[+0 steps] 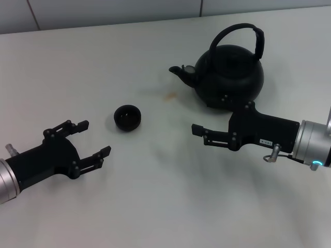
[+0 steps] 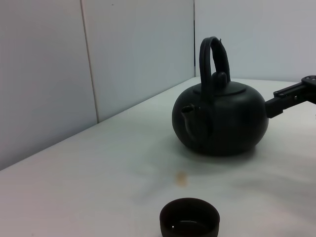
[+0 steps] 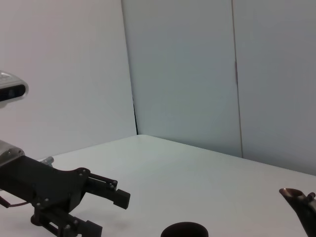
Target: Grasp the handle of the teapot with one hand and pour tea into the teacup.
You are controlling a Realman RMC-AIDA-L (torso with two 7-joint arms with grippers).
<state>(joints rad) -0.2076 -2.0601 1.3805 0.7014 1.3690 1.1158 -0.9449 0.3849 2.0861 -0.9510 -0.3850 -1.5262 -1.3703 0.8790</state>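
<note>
The matte-black teapot (image 1: 230,75) stands at the back right of the table, its spout pointing left and its arched handle (image 1: 257,37) upright over the lid. The small black teacup (image 1: 127,117) sits left of it, near the table's middle. My right gripper (image 1: 197,130) hovers just in front of the teapot, pointing left, touching nothing. My left gripper (image 1: 94,137) is open and empty, in front and to the left of the cup. The left wrist view shows the teapot (image 2: 222,118), handle (image 2: 212,54), cup (image 2: 190,219) and right gripper (image 2: 296,94).
A small brown stain (image 1: 169,95) marks the white table (image 1: 155,196) between cup and spout. Grey wall panels (image 2: 123,59) close the table's far edge. The right wrist view shows the left gripper (image 3: 106,210), the cup's rim (image 3: 184,230) and the spout tip (image 3: 294,195).
</note>
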